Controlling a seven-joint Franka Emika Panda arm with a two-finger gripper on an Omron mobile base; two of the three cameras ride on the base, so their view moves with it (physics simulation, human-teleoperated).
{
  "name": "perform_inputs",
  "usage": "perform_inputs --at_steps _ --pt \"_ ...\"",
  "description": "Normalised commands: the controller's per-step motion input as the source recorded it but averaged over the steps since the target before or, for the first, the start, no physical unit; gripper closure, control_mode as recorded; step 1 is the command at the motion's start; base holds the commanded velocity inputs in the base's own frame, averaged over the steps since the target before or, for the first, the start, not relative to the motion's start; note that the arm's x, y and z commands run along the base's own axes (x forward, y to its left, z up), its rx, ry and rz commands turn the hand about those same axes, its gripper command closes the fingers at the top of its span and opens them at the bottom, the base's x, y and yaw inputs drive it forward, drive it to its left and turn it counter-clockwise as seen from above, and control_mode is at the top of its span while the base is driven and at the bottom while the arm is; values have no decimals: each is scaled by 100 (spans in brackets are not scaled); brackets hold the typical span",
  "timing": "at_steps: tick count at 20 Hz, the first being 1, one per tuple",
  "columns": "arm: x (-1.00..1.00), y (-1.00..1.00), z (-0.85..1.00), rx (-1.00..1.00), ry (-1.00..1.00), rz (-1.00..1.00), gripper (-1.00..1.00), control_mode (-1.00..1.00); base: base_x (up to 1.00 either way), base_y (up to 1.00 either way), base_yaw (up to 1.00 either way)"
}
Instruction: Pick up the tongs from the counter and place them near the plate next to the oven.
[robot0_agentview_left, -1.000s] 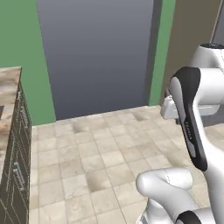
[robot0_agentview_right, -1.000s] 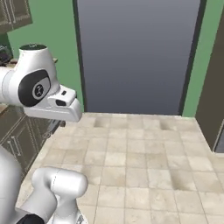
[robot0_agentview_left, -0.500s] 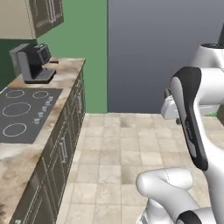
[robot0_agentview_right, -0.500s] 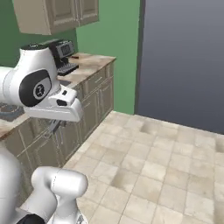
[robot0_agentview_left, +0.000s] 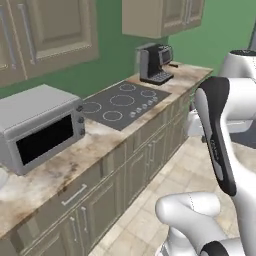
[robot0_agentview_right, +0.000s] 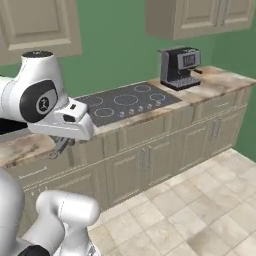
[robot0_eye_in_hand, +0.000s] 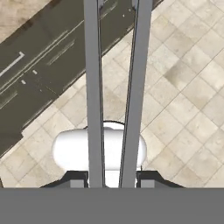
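As gripped: tongs (robot0_eye_in_hand: 94, 87), two slim grey arms.

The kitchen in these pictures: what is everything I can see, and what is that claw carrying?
tongs: one, grey, gripped in the claw, hanging over the tiled floor
counter: one, beige-brown marbled, over cream cabinets
cooktop: one, black, set in the counter
coffee machine: one, black and silver, far end of the counter
toaster oven: one, silver, on the counter beside the cooktop
wall cabinets: several, cream, above the counter
claw: one, dark tips, shut on the tongs
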Motion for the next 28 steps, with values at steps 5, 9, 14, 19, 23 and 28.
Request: perform_inputs --at_steps 5,9,14,19,23,28 --pt "0 0 0 0 0 0 100 100 -21 -1 92" --pt "0 0 0 0 0 0 100 100 -12 28 78" --pt "0 0 0 0 0 0 100 100 0 0 66" --pt "0 0 0 0 0 0 100 100 0 4 61" --pt "0 0 0 0 0 0 100 100 0 1 58" --pt "0 0 0 0 0 0 100 100 25 -36 39"
